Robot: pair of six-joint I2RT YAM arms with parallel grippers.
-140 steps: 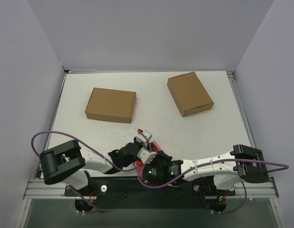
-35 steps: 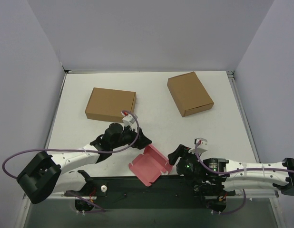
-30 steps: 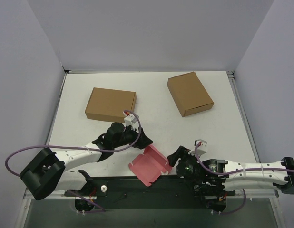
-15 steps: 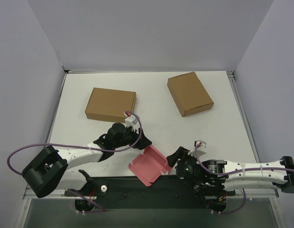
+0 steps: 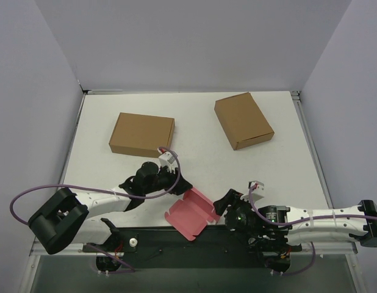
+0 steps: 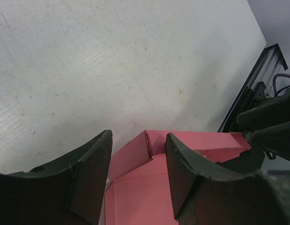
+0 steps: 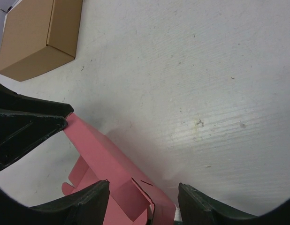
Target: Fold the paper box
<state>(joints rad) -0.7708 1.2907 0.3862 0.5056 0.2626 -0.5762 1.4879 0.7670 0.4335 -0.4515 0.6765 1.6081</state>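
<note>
Paper box (image 5: 190, 213), pink, lies part-folded on the desk (image 5: 194, 122); left claw (image 6: 139, 136) and right claw (image 7: 142, 185) straddle its walls, both open.

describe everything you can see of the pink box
The paper box is thin pink card, half formed: an open tray with raised walls, a creased corner and loose tabs. It lies askew at the near edge of the table. The left gripper and right gripper, both open, each straddle one wall; contact cannot be told.
</note>
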